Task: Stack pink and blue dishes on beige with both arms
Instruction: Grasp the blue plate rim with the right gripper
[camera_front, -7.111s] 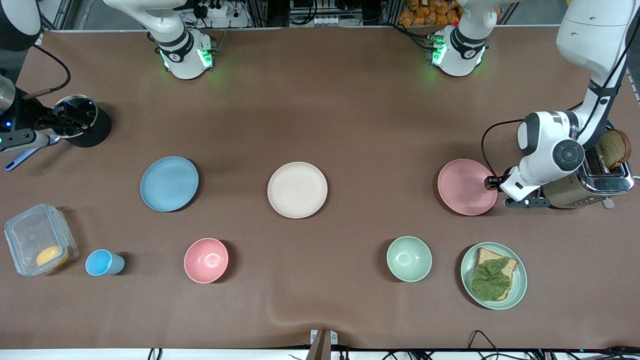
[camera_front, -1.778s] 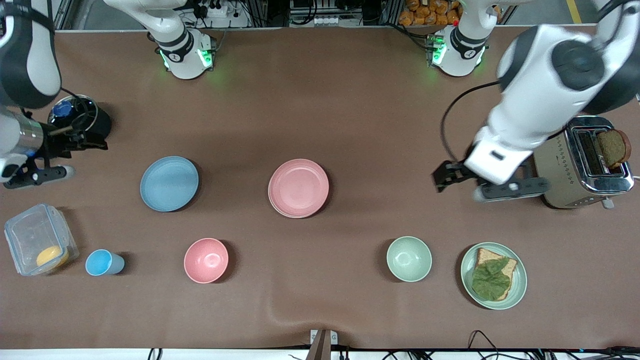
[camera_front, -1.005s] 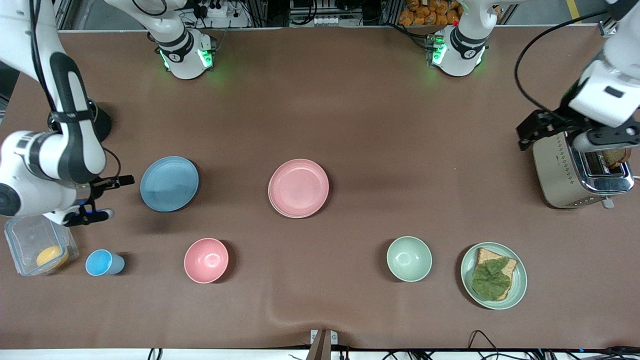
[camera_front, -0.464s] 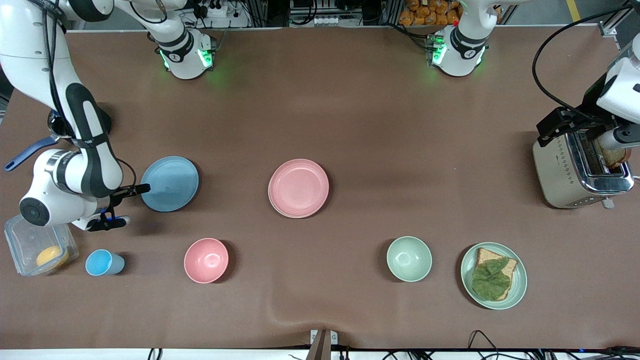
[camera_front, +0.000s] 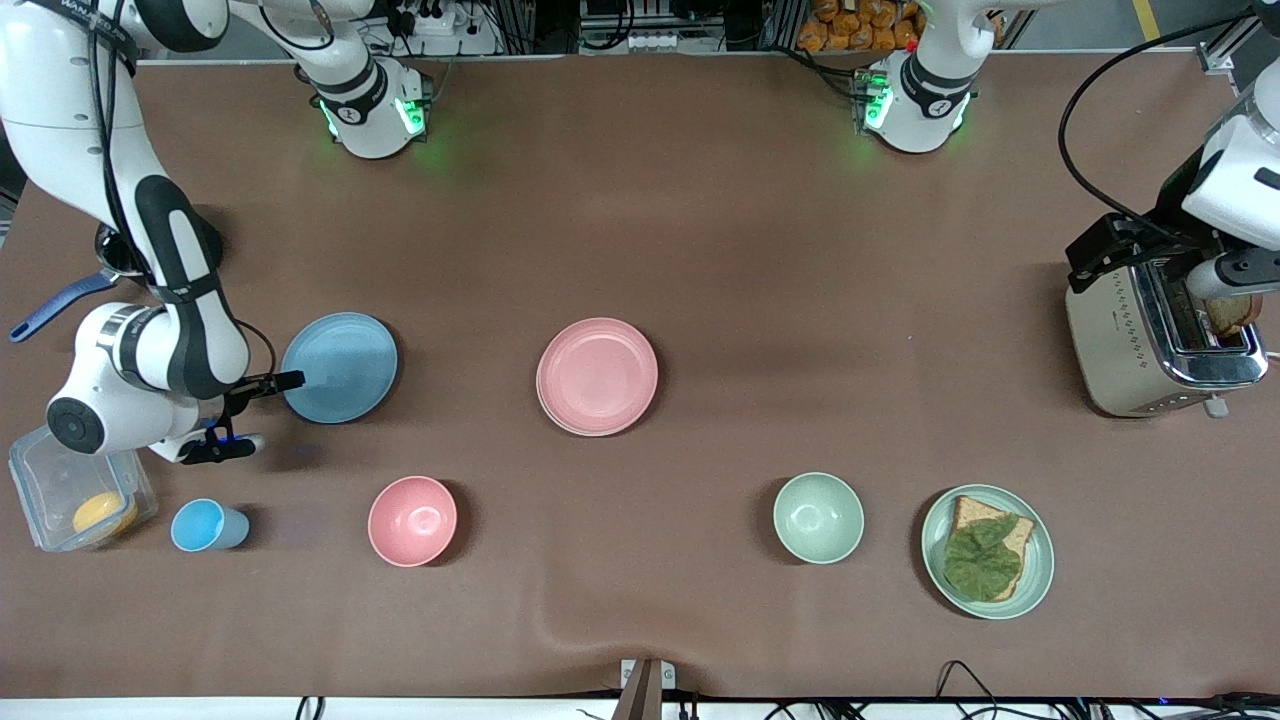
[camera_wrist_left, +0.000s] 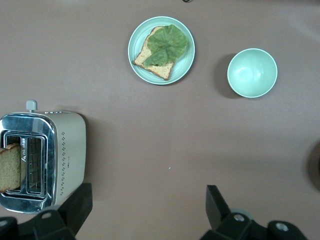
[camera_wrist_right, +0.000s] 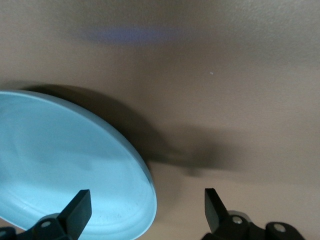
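The blue dish lies flat toward the right arm's end of the table. My right gripper is low at its edge and open, one finger over the plate and one outside it. In the right wrist view the blue dish has its rim between the spread fingers of the right gripper. The pink dish sits at the table's middle, and the beige plate is hidden under it. My left gripper hangs open over the toaster; the left wrist view shows the left gripper holding nothing.
A pink bowl, a blue cup and a clear box lie nearer the camera than the blue dish. A green bowl, a green plate with bread and a toaster stand toward the left arm's end.
Since the earlier pictures my right gripper came down and moved in to the blue dish's edge. The left arm drew back slightly over the toaster. The pink dish has moved from beside the toaster onto the beige plate.
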